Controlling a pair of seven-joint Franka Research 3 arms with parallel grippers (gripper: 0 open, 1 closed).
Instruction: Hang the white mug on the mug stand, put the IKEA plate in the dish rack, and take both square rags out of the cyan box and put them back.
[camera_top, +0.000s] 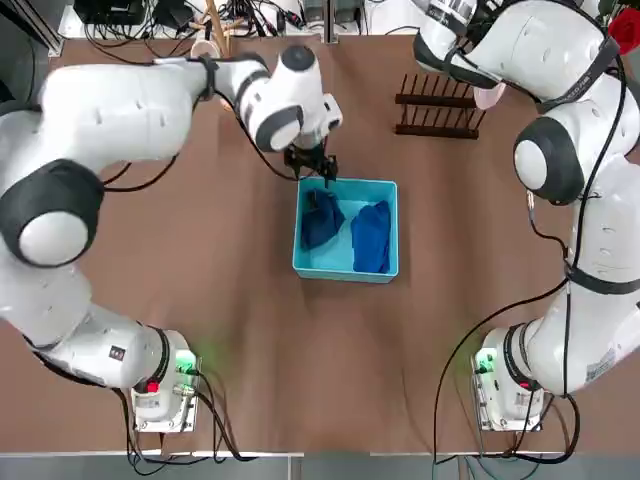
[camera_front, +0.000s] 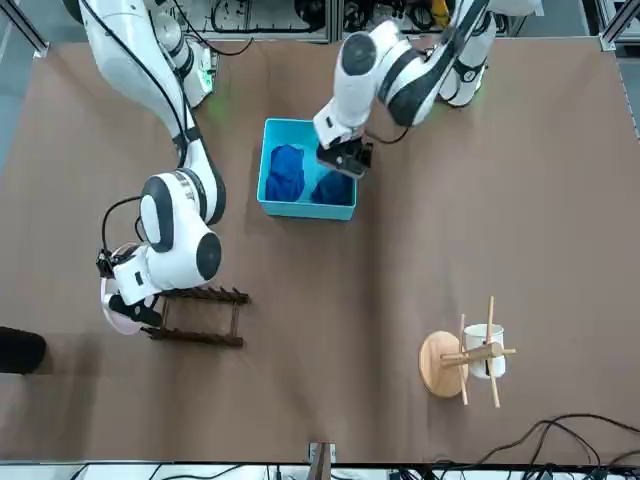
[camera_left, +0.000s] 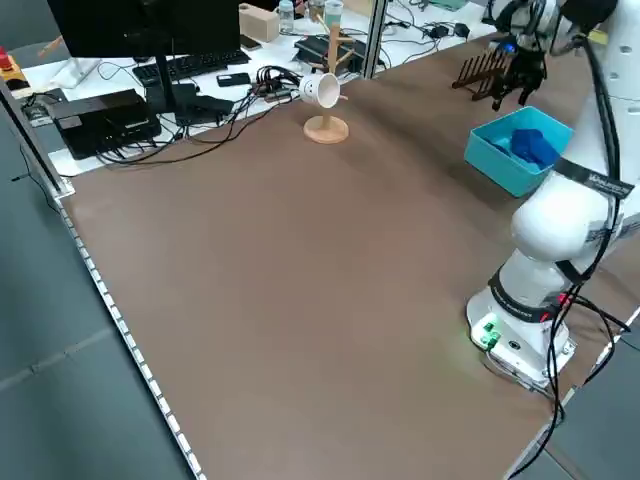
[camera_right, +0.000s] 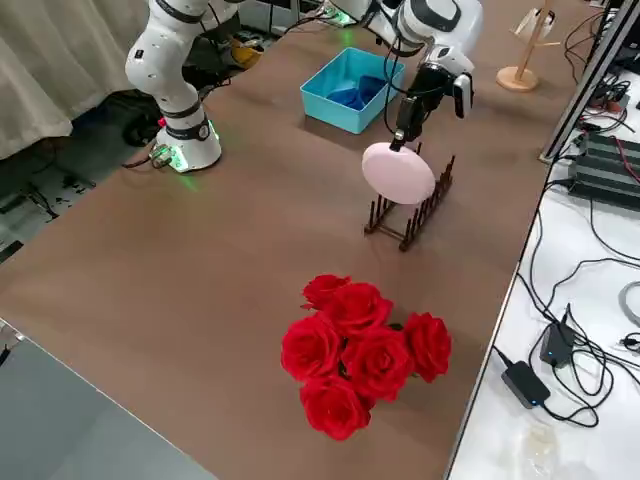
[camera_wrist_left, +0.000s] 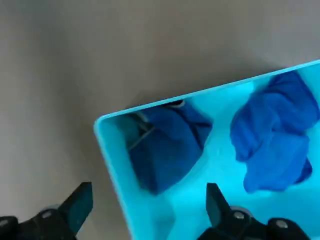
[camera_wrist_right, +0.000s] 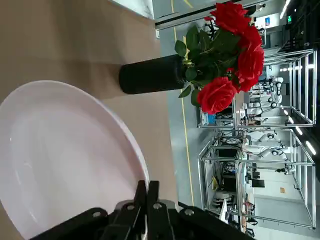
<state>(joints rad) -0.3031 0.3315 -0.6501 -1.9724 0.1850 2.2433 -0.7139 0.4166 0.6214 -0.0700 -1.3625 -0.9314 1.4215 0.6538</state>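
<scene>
My right gripper (camera_right: 400, 143) is shut on the rim of the IKEA plate (camera_right: 398, 173), a pinkish-white plate held on edge at one end of the dark dish rack (camera_right: 412, 214). Whether the plate touches the rack I cannot tell. My left gripper (camera_top: 315, 172) hangs open over the far left corner of the cyan box (camera_top: 345, 270), and its fingers are well above the box wall (camera_wrist_left: 116, 170). Two dark blue square rags (camera_top: 322, 218) (camera_top: 372, 237) lie crumpled inside the box. The white mug (camera_front: 487, 352) hangs on a peg of the mug stand (camera_front: 440, 365).
A black vase of red roses (camera_right: 365, 345) stands on the table beyond the dish rack, on the robot's right. Cables, a monitor and boxes (camera_left: 120, 110) crowd the bench past the table's far edge, behind the mug stand.
</scene>
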